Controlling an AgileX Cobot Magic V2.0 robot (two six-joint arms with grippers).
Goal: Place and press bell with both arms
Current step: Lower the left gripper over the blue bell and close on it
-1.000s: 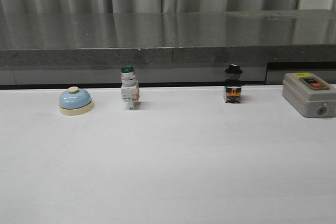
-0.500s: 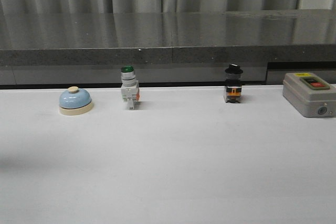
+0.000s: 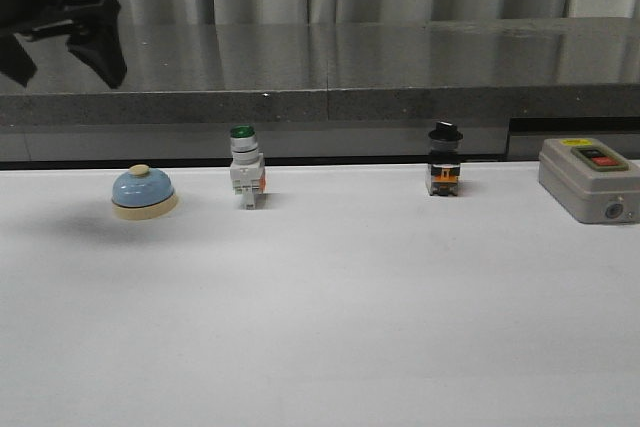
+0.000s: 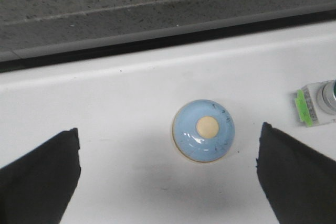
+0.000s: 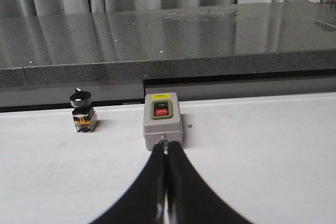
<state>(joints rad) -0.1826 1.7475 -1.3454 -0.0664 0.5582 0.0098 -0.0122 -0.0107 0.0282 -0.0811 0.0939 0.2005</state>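
Your left gripper (image 4: 168, 182) hangs above the bell (image 4: 203, 130), jaws wide apart, with the dome nearer the right-hand finger, so the gripper must shift right before descending. The bell sits on the table (image 3: 330, 307) left of the green-capped switch (image 3: 246, 169). Your right gripper (image 5: 167, 153) is pressed closed, aimed at the grey box (image 5: 163, 119), well apart from the bell.

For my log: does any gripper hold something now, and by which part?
Nothing is held. The left gripper is open above the bell; the right gripper is shut, empty.
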